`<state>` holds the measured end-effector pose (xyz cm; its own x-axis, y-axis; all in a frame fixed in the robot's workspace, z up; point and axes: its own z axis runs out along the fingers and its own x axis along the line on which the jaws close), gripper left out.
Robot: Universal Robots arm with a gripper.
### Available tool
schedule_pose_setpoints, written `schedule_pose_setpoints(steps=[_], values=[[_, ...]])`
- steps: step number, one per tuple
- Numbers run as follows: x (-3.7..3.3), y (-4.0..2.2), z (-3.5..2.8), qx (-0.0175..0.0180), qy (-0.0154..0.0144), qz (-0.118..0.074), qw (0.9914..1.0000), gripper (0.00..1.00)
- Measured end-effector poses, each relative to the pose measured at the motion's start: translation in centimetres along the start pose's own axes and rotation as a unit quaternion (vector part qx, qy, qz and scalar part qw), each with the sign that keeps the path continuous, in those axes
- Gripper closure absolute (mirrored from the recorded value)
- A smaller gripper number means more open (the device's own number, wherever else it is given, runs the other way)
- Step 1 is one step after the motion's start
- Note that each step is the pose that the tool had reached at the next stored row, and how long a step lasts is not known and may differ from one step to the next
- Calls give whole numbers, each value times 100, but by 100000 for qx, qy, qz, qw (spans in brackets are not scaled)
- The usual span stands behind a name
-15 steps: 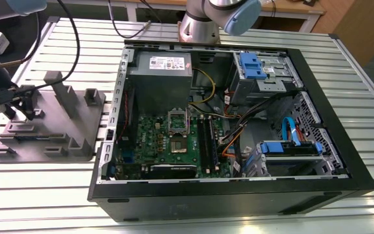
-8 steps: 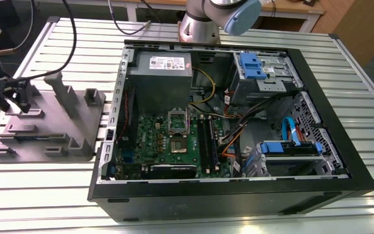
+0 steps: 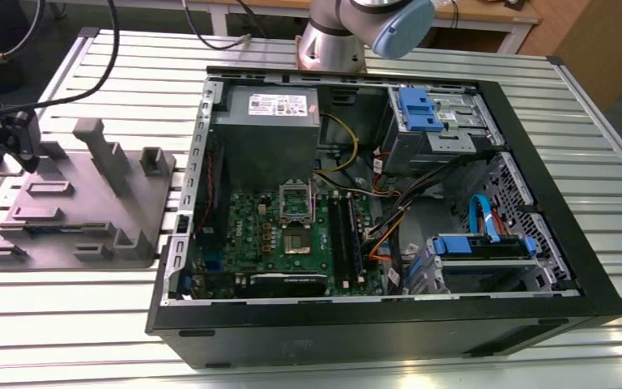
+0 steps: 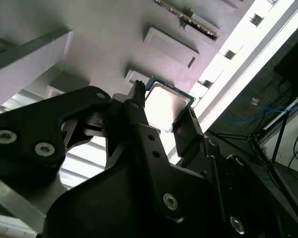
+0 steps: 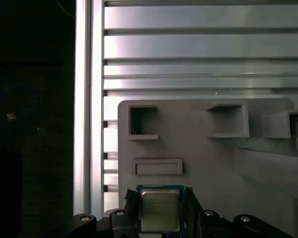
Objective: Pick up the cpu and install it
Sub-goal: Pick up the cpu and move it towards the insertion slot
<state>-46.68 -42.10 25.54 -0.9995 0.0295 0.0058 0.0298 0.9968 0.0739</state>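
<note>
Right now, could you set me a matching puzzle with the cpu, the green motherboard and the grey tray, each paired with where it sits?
Things:
1. cpu
2. green motherboard
3. grey tray

Places:
A. inside the black case
B. on the slatted table, beside the case
C. above the tray, clasped by the gripper

Pairs: 1-C, 2-A, 3-B.

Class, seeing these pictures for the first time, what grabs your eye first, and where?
The open black computer case dominates the exterior view, its green motherboard exposed. On the exterior view's left lies a grey parts tray; in the first wrist view the gripper flanks the silvery cpu above it.
</note>
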Motion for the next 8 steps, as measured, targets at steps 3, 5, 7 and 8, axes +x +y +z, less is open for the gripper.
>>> schedule_pose_setpoints(steps=[3, 5, 7, 8], values=[[0, 1, -17, -18, -12, -3, 100000, 53], [0, 1, -17, -21, -15, -2, 100000, 53], [0, 1, -18, -17, -7, -2, 100000, 53], [0, 1, -18, -16, -6, -1, 100000, 53]])
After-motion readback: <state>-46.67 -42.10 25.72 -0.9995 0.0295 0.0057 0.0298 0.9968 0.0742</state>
